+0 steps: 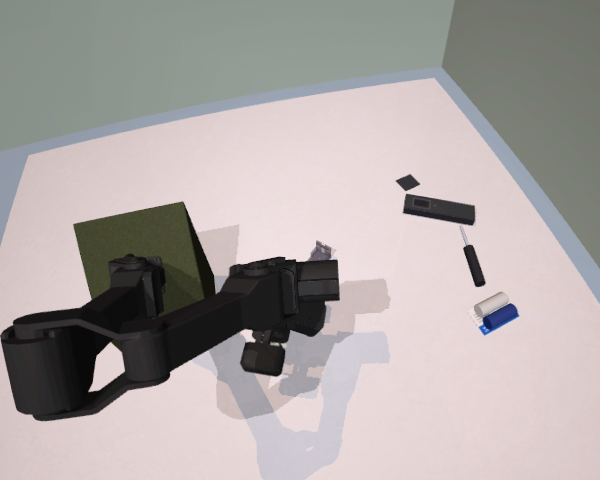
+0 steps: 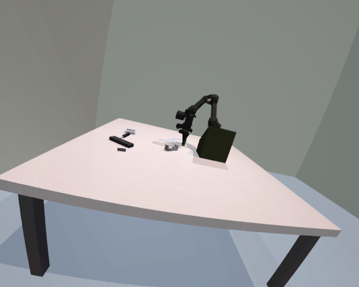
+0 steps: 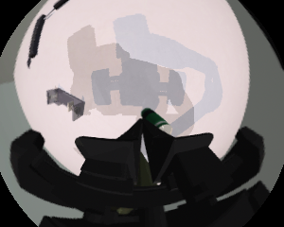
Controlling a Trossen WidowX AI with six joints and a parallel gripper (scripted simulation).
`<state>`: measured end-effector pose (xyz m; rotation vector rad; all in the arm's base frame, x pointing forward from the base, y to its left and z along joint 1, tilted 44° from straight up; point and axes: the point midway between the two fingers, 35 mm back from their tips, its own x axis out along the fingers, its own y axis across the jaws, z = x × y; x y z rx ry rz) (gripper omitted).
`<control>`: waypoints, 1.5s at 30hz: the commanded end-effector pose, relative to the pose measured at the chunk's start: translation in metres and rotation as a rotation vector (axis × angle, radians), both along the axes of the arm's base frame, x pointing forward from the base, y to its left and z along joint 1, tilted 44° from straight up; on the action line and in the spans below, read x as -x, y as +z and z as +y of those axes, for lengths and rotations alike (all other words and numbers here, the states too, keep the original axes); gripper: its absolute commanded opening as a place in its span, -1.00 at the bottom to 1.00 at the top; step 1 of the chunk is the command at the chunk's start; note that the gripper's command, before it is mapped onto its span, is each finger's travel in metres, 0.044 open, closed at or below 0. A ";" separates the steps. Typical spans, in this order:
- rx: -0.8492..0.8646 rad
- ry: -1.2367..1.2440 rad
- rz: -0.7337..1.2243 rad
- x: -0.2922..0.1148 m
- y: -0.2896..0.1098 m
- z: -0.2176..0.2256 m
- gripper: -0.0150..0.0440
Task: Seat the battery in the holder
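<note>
The pale surface (image 1: 341,129) carries a dark green block (image 1: 135,237) with the arm (image 1: 202,315) rooted on top of it. The arm reaches out and down, so from the top view it covers the very spot you care about. The grey holder (image 3: 66,102) sits free on the surface, just out from under the wrist in the top view. In the wrist view it lies off to the left, apart from the tips. The fingers are pressed together at the tips with a narrow gap behind them, and I judge they hold nothing. The battery (image 3: 153,117) shows just past the tips, a touch right of that gap. It is green with a pale end pointing back toward the fingers and to the right, so its long axis runs slantwise across the line of the fingers rather than along it. In the exterior view it is a green speck (image 2: 183,143) right at the tips, with the holder (image 2: 171,147) close by on its left. Whether it stands or lies flat is too small to tell. Your next move depends on that offset — the battery is outside the fingers, not between them. You would need to spread them and centre on its body before carrying it toward the holder.
</note>
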<state>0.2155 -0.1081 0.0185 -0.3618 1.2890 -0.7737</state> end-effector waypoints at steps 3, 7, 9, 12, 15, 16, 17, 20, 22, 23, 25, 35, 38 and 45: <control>0.000 -0.002 0.002 0.005 0.006 -0.007 -0.49; 0.001 -0.002 0.002 0.007 0.010 -0.012 -0.49; 0.002 -0.001 0.002 0.008 0.012 -0.014 -0.49; 0.004 -0.001 0.002 0.010 0.015 -0.017 -0.49; 0.005 -0.001 0.001 0.012 0.019 -0.021 -0.49; 0.006 -0.001 0.001 0.013 0.020 -0.022 -0.49; 0.007 -0.001 0.001 0.014 0.021 -0.023 -0.49; 0.009 -0.002 0.000 0.012 0.021 -0.021 -0.49; 0.004 -0.002 0.000 0.011 0.026 -0.015 -0.49; 0.002 -0.002 0.001 0.011 0.030 -0.010 -0.49; -0.002 -0.002 0.001 0.011 0.040 0.000 -0.49; 0.004 -0.001 0.002 0.020 0.079 0.032 -0.49; 0.004 -0.001 0.002 0.020 0.079 0.032 -0.49; -0.001 -0.013 -0.007 0.020 0.076 0.031 -0.40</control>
